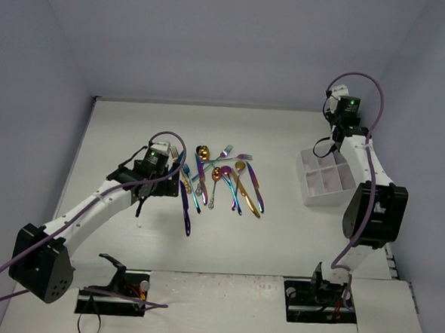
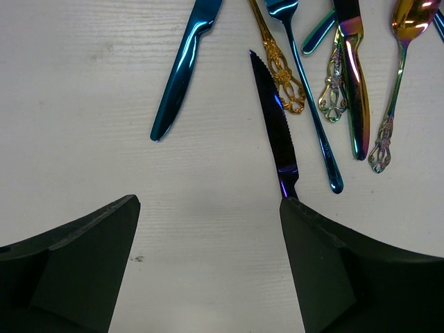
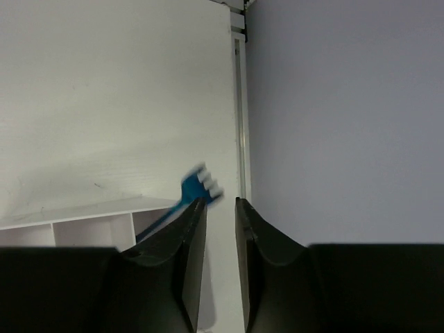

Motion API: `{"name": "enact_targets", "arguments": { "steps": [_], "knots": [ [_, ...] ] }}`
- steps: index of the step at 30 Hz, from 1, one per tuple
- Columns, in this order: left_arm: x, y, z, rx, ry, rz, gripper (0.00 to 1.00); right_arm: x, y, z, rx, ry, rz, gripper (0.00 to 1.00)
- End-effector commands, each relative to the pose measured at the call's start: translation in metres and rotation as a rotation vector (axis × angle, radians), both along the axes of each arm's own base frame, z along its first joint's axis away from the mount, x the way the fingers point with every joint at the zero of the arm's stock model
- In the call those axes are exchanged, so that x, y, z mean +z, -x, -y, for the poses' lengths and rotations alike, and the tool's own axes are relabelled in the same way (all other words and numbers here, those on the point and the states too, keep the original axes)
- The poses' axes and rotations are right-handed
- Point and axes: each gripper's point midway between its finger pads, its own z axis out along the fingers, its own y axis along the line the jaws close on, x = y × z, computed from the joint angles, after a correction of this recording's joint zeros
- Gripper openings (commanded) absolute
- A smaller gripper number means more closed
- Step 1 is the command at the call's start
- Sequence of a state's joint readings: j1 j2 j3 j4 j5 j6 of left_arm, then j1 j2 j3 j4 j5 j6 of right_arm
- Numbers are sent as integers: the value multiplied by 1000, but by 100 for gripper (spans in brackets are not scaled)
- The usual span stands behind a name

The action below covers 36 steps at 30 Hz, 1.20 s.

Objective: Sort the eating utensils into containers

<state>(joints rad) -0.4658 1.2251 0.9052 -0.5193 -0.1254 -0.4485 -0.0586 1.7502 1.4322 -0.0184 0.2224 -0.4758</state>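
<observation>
Though blurred — blue fork (image 3: pixel 199 186) diagonal, tines upper-right

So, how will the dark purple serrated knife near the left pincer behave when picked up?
Probably stiff: the serrated knife looks like slim solid metal. Likely slippery, given its glossy, mirror-like finish. It lies flat on the table, so it should not roll, but pinching it may be awkward.

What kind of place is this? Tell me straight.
Probably a robot test cell: white table boxed in by plain walls, left arm and right arm bolted at its edge, utensils spread near a caddy.
</observation>
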Motion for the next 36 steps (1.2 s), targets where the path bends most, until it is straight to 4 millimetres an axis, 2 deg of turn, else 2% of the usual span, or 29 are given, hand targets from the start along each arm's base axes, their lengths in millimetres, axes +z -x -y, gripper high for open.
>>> {"name": "enact_targets", "arguments": {
  "steps": [1, 4, 7, 12, 15, 17, 19, 21, 23, 24, 26, 27, 31, 36],
  "knots": [
    [14, -11, 5, 72, 69, 7, 80, 38, -12, -1, -5, -19, 136, 33],
    [11, -12, 5, 103, 81, -19, 80, 51, -9, -2, -5, -28, 167, 48],
    [12, -19, 4, 133, 87, -33, 80, 76, -3, -5, -7, -56, 231, 61],
    [21, -43, -1, 198, 93, -32, 80, 135, 27, -20, -22, -182, 407, 82],
    [17, -62, -5, 238, 79, -53, 80, 154, 48, -26, -57, -280, 492, 88],
    [24, -80, -6, 259, 87, -37, 79, 161, 62, -37, -33, -362, 530, 89],
    [25, -99, -6, 265, 80, -34, 79, 160, 71, -47, -26, -433, 545, 89],
    [21, -115, -10, 277, 65, -45, 78, 167, 84, -55, -3, -488, 575, 89],
    [7, -128, -13, 300, 52, -81, 76, 161, 92, -63, 10, -542, 572, 89],
    [9, -138, -13, 309, 58, -77, 75, 164, 99, -67, 17, -564, 586, 89],
    [-2, -150, -15, 328, 60, -97, 72, 159, 106, -75, 44, -598, 577, 89],
    [0, -159, -14, 335, 67, -89, 70, 156, 109, -77, 50, -611, 571, 89],
    [-16, -179, -12, 368, 72, -110, 67, 145, 120, -92, 88, -680, 549, 89],
    [-26, -199, -8, 403, 86, -103, 63, 131, 130, -102, 117, -722, 520, 89]
  ]
}}
